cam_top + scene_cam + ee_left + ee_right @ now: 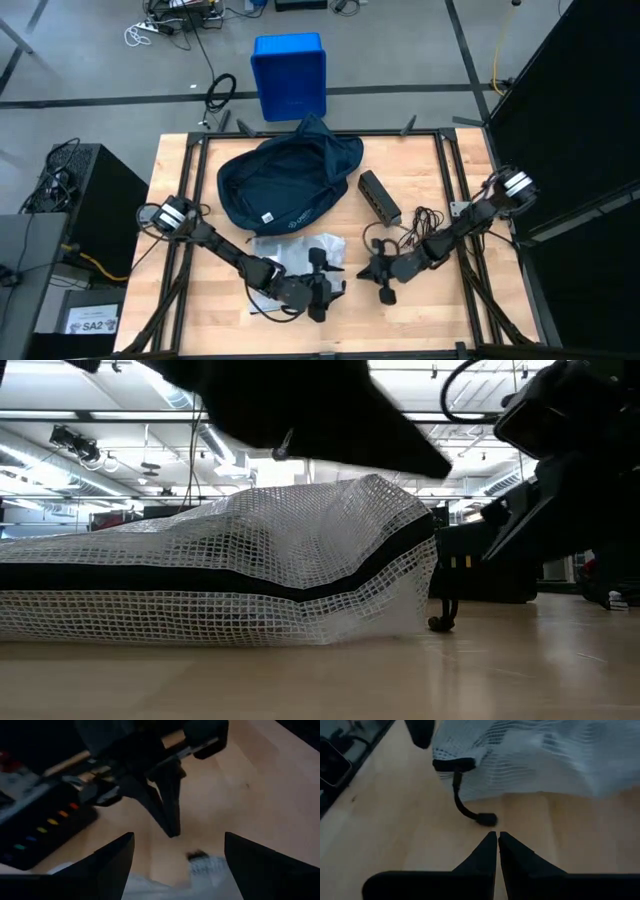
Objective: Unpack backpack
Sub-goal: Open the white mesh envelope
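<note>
The dark navy backpack (290,185) lies slumped on the table's far middle. Nearer the front edge lies a white mesh pouch (285,252) with a black stripe (250,575), flat on the wood. My left gripper (338,284) stands open over the pouch's right end (210,870); whether it touches the pouch I cannot tell. My right gripper (364,272) is shut, facing the left one, its fingertips (497,840) low over the bare wood. They point at the pouch's black zip cord (470,812) and stop short of it.
A black box (380,197) with coloured dots (35,832) lies right of the backpack, with loose black cables (420,222) beside it. A blue plastic bin (290,75) stands on the floor beyond the far edge. Bare wood shows at the front right (450,310).
</note>
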Action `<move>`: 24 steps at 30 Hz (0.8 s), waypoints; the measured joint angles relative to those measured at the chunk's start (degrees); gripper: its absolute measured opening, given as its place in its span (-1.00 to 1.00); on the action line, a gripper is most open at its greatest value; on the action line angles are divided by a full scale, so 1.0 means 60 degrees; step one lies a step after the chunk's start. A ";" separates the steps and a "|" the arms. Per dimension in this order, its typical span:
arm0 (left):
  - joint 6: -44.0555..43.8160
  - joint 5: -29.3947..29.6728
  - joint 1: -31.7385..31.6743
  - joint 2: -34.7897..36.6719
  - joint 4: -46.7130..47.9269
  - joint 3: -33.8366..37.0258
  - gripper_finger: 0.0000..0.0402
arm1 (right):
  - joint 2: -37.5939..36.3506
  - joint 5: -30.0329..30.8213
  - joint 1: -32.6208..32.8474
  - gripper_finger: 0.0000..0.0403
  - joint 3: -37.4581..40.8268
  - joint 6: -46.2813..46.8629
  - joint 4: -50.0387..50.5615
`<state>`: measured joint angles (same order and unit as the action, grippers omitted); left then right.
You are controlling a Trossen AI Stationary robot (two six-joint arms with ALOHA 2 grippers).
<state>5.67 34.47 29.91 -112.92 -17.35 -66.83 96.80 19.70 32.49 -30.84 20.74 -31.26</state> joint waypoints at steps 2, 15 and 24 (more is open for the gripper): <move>-0.0032 -0.0104 0.0015 -0.0039 0.0117 0.0002 0.39 | 0.0404 0.0006 -0.0004 -0.99 -0.0336 -0.0163 0.0034; -0.0782 -0.0898 0.0109 -0.0045 0.0586 0.0001 0.39 | 0.1164 -0.1372 -0.0344 -0.99 -0.1543 -0.0503 -0.0211; -0.0882 -0.1044 0.0182 -0.0045 0.0588 0.0004 0.39 | 0.1164 -0.2083 -0.0284 -1.00 -0.2008 -0.0653 -0.0519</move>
<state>0.38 28.21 31.00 -113.19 -13.82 -66.81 103.79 7.20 30.79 -42.89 16.82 -34.37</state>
